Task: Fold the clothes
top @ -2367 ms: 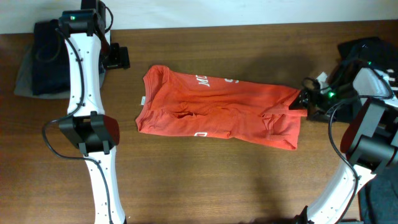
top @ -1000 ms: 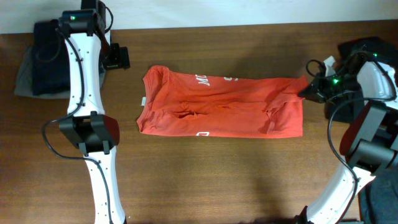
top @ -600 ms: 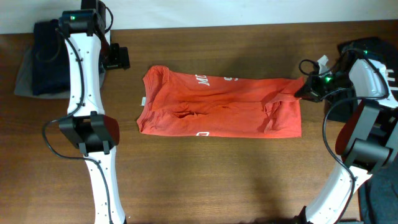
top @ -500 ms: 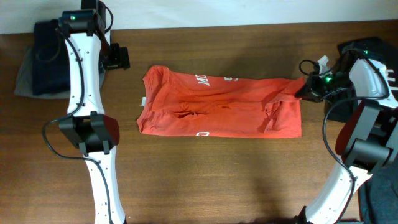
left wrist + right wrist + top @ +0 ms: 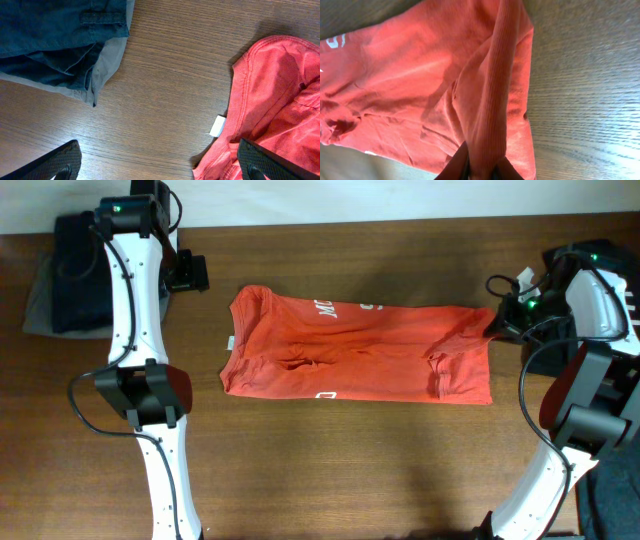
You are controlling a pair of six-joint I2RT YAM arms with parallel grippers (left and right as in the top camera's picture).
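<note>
The clothes are one orange-red T-shirt, spread lengthwise across the table with its collar at the left and white lettering along its far edge. My right gripper is at the shirt's far right corner. In the right wrist view the right gripper pinches a ribbed ridge of the T-shirt between its fingers. My left gripper hovers off the shirt's upper left. In its own view the left gripper is wide open over bare wood, with the collar and white tag of the T-shirt beside its right finger.
A pile of dark blue and grey garments lies at the table's far left corner, seen also as the dark garments in the left wrist view. A dark bundle sits behind the right arm. The wall runs along the table's far edge.
My right gripper has drawn the shirt's right corner outward and slightly back, so the crumpled right end now lies flatter and squarer. The left arm has not moved.
</note>
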